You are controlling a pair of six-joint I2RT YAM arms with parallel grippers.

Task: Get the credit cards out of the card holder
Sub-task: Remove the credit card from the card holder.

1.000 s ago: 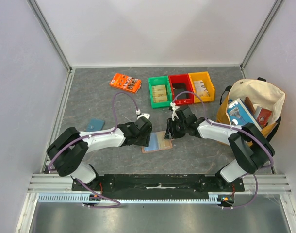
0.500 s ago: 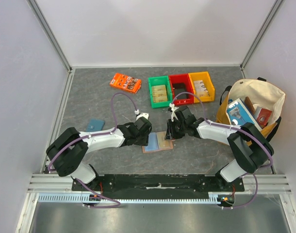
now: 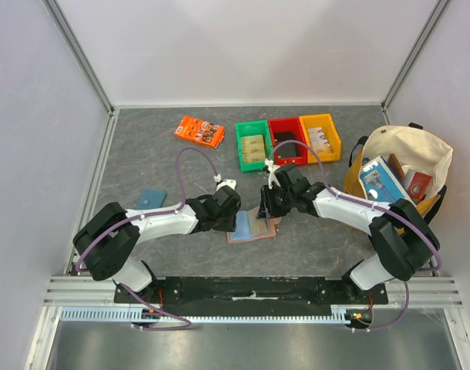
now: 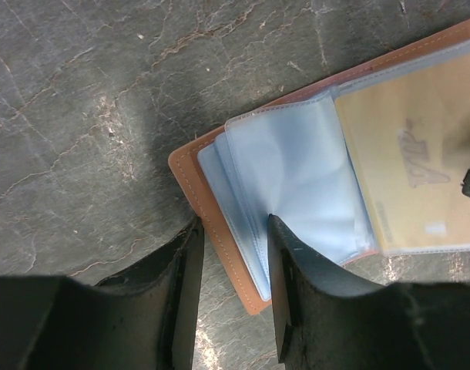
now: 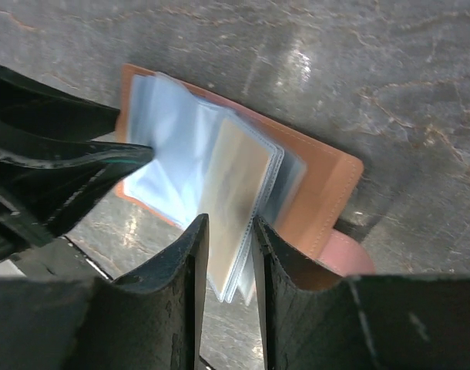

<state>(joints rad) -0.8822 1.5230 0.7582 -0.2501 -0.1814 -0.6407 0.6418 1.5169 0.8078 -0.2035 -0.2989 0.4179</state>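
Two things have changed in the last second. Your left claw (image 4: 233, 222) has narrowed over the left end of the card holder (image 3: 252, 226). One finger rests on the clear sleeves (image 4: 297, 169) and the other comes down just off the leather edge. It looks to be pinning that end, but you cannot tell whether it truly grips. Your right claw (image 5: 228, 221) has closed on a few sleeves, including the one with the tan card (image 5: 233, 193), and tipped them up off the leather. A second ago that page lay flat.

The holder has hardly shifted. It lies open directly between the two claws, with its snap tab (image 5: 347, 258) just beside the right claw.

No card is out yet, and the tan one sits inside its sleeve. The pinch looks to be on plastic, not on the card itself. A pull may therefore lift the whole holder unless the left claw keeps it down.

The surface (image 3: 158, 162) is dark, stone-patterned grey. Beyond the claws stand a green bin (image 3: 240, 146), a red bin (image 3: 285, 121) and a yellow bin (image 3: 318, 118). An orange pack (image 3: 199, 132) lies beyond the left claw. A teal pouch (image 3: 150, 199) lies well off to that claw's left. A canvas bag (image 3: 408, 139) sits to the right of the right claw. White walls (image 3: 243, 46) close in three sides.
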